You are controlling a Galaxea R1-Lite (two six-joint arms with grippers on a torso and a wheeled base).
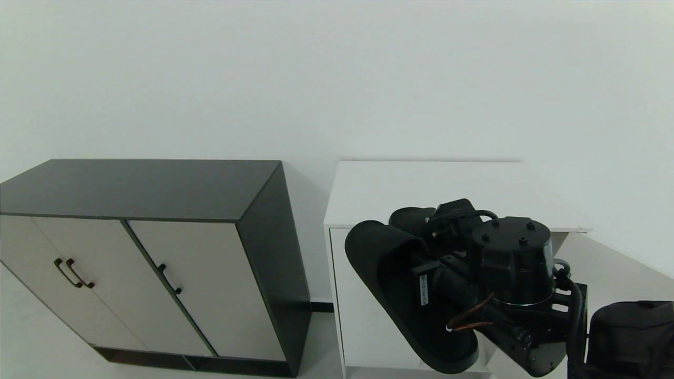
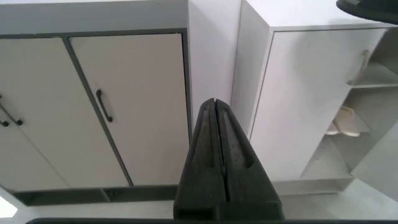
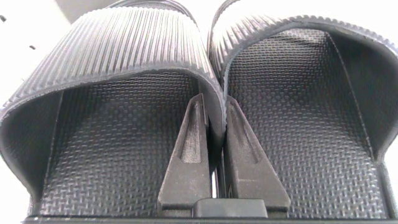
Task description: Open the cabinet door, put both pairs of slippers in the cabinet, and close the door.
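In front of the white cabinet (image 1: pixel 421 184), the pair of black slippers (image 1: pixel 400 295) hangs in the air, carried by the right arm at about the height of the cabinet's top, soles facing away from the robot. The right tool (image 3: pixel 214 109) is clenched on the two inner side walls where the slippers meet, one finger inside each shoe. Pinching both adjoining walls at once appears to be what lets a single grasp carry the whole pair side by side.

From the left wrist view, the white cabinet's right side stands open. A pair of pale slippers (image 2: pixel 345 121) lies on a shelf (image 2: pixel 379 78) inside, so one pair seems to be stowed and the black pair is the one left to go in. I judge the black pair is held high and clear of the front so it can be carried across to the opening.

The left tool (image 2: pixel 214 106) is closed with nothing between its fingers, held low facing both cabinets, likely kept free for the door. The dark cabinet (image 1: pixel 142 187) to the left has its doors shut.
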